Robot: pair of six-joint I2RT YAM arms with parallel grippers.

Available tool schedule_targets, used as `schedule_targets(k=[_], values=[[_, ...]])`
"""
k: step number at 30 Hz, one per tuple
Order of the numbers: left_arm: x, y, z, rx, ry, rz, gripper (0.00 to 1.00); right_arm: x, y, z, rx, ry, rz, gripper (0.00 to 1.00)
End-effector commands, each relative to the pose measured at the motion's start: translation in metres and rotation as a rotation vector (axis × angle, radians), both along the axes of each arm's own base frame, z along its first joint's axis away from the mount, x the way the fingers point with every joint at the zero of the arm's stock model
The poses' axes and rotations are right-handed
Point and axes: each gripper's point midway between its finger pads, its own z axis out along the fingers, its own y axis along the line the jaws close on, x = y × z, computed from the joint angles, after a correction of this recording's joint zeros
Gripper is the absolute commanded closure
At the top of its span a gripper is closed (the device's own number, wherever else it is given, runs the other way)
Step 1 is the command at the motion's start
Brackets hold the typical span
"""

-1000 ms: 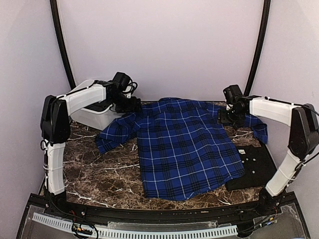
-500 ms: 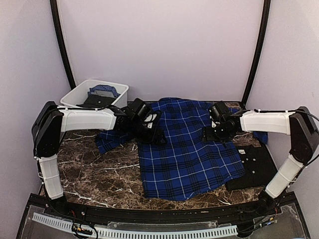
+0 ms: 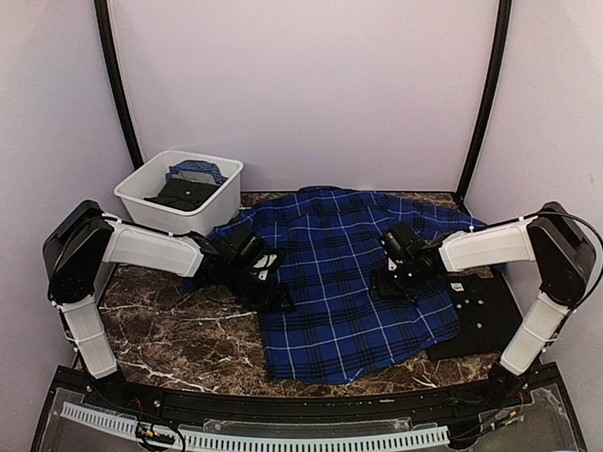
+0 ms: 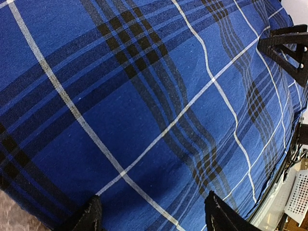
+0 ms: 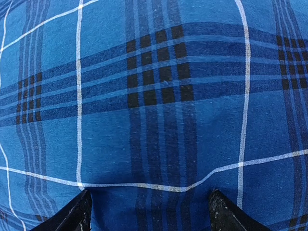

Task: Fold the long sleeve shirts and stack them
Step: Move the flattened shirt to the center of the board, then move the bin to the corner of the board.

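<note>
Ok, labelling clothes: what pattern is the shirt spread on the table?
The shirt is blue plaid with black and white lines; clearest in the right wrist view.

The plaid shirt (image 3: 339, 282) covered the middle of the table (image 3: 179, 330), from its back edge nearly to the front. Bare marble lay open at the front left, beside the shirt's left edge. The white tub (image 3: 141, 202) blocked the back-left corner, and the left forearm stretched low in front of it. The black shirt (image 3: 480, 320) filled the front right, touching the plaid hem. The left gripper (image 3: 271, 287) and right gripper (image 3: 388, 281) sat low over the plaid, jaws parted, with flat cloth free between them.
</note>
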Motion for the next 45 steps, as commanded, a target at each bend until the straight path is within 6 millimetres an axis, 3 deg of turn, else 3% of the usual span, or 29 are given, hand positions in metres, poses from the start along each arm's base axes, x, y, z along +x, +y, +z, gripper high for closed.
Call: schedule_targets(k=[1, 10, 14, 19, 22, 27, 32, 38, 43, 45], values=[[-0.039, 0.051, -0.032, 0.178, 0.105, 0.006, 0.28, -0.034, 0.009, -0.011, 0.054, 0.076, 0.001, 0.20], [-0.057, 0.106, -0.040, 0.287, 0.150, 0.058, 0.28, -0.114, 0.049, -0.020, 0.121, 0.206, 0.099, 0.18], [-0.055, 0.111, -0.030, 0.271, 0.143, 0.063, 0.28, -0.124, 0.055, -0.014, 0.093, 0.213, 0.125, 0.18], [-0.033, 0.096, 0.020, 0.196, 0.047, 0.073, 0.27, -0.096, 0.052, 0.031, 0.046, 0.066, 0.122, 0.14], [-0.013, 0.091, 0.055, 0.154, -0.027, 0.115, 0.27, -0.084, 0.051, 0.045, 0.037, 0.029, 0.123, 0.13], [0.016, 0.118, 0.082, 0.168, -0.111, 0.292, 0.28, -0.060, 0.040, 0.049, 0.047, -0.004, 0.085, 0.14], [0.044, 0.179, 0.076, 0.230, -0.163, 0.556, 0.30, -0.039, 0.046, 0.058, 0.084, -0.054, 0.087, 0.15], [0.060, 0.239, 0.063, 0.295, -0.204, 0.789, 0.36, -0.025, 0.061, 0.067, 0.093, -0.100, 0.127, 0.16], [0.076, 0.264, 0.064, 0.218, -0.255, 0.887, 0.31, -0.016, 0.065, 0.073, 0.083, -0.138, 0.144, 0.16], [0.087, 0.262, 0.068, 0.185, -0.280, 0.873, 0.30, -0.013, 0.068, 0.074, 0.082, -0.146, 0.151, 0.16]])
